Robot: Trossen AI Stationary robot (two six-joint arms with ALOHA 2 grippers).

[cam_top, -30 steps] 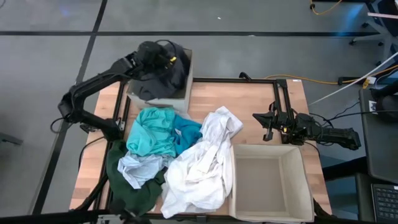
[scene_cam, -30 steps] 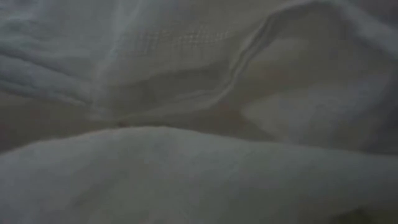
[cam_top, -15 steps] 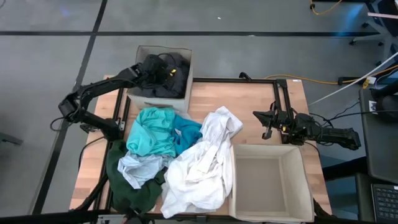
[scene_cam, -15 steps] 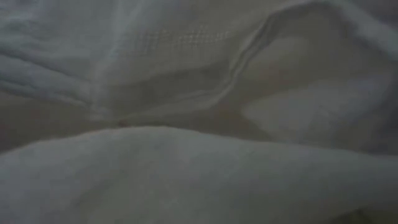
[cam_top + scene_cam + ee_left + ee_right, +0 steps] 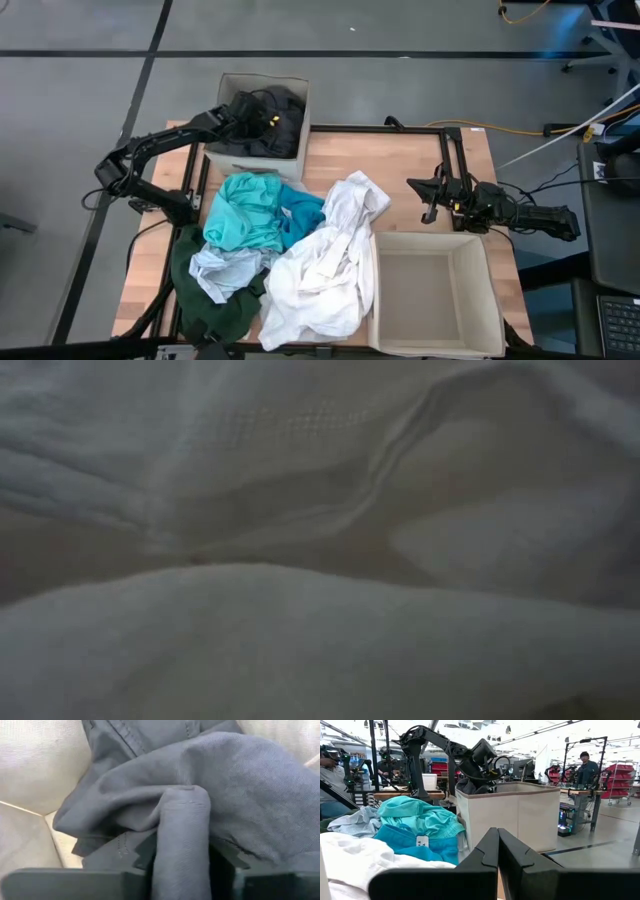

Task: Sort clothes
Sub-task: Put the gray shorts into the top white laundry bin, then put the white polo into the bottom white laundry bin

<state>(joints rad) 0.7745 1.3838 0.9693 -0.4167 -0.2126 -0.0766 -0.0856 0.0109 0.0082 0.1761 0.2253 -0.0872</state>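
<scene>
A dark grey garment [image 5: 270,118] lies in the beige fabric box [image 5: 228,155] at the table's far left. My left gripper [image 5: 262,120] is down in that box, opening at the garment. On the table lies a pile of clothes: teal [image 5: 245,210], bright blue [image 5: 302,215], white [image 5: 325,265], pale blue [image 5: 222,270] and dark green [image 5: 205,298]. White cloth [image 5: 320,630] fills the low view. My right gripper [image 5: 432,202] hovers shut and empty at the table's right, beyond the second box. My left gripper has a raised fold of the dark grey garment [image 5: 182,825] between its two fingers, several layers thick. The fingers come from above, slanting down into the box. The rest of the garment [image 5: 250,785] lies bunched on the box's bottom and against its wall.
A second beige box [image 5: 480,330] stands open at the table's near right, beside the white garment. Bare wood [image 5: 400,160] shows at the far middle and right. People and other work stations [image 5: 582,765] show in the room beyond the table.
My left gripper has gone down into the far-left box with the dark grey garment. The garment hung bunched over the box and hid its rim; now it has sunk inside and the box's rim shows. My left gripper is opening.
</scene>
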